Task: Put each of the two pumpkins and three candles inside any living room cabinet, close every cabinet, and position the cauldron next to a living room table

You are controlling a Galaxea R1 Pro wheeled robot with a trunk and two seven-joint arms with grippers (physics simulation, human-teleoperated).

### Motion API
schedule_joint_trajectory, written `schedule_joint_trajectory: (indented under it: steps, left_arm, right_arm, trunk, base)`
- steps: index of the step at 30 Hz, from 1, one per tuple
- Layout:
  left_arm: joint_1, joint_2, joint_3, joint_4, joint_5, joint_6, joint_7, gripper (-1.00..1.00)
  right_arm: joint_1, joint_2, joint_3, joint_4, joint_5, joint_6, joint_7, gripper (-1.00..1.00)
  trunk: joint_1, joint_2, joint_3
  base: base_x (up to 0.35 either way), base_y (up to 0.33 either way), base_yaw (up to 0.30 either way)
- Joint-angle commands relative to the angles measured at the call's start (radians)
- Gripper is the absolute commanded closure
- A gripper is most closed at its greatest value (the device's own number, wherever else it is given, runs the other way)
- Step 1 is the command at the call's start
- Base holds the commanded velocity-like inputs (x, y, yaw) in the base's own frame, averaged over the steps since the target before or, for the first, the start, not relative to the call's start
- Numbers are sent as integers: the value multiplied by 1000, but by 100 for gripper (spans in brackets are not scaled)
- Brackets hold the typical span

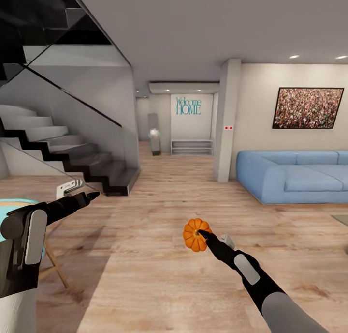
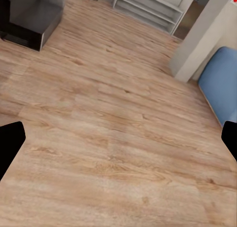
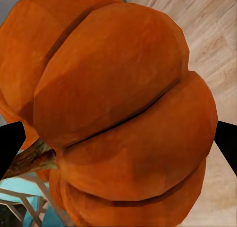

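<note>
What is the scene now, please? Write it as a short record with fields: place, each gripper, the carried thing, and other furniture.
place: open room with light wood floor
left gripper: open, holds nothing, above bare floor
right gripper: shut on the pumpkin
pumpkin: orange, ribbed, held in the air above the floor; brown stem seen in right wrist view
furniture: blue sofa at right, dark staircase at left
cabinet: cannot tell from these views

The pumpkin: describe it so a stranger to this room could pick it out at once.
Start at the blue sofa on the room's right side, then come toward the robot across the light wood floor. Out over the floor, the right gripper is shut on the pumpkin. It is small, round, ribbed and the one bright-orange thing here.
</note>
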Motion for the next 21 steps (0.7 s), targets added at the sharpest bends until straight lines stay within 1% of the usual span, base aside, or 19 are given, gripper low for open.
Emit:
schedule_joint_trajectory:
  steps: [1,12,15,21]
  left_arm:
    - [-1,0,1,0,-8,4,-10,-100]
    - [-1,0,1,-1,-8,4,-10,-100]
    - [-1,-1,1,-1,-8,4,-10,-100]
    - [-1,0,1,-1,-8,4,-10,-100]
  right_arm:
    - [-1,-1,3,-1,-10,2,0,100]
    - [-1,-1,4,-3,-10,1,1,100]
    - [-1,-2,4,-3,-11,1,1,100]
    - [-1,-2,2,-3,-11,0,2,100]
  trunk:
    - [1,-1,-2]
    - [1,-1,-8]
    - [1,-1,-9]
    - [1,-1,-14]
  base:
    - [335,16,0]
    - [335,3,-9]
    - [335,0,-148]
    - [335,0,-222]
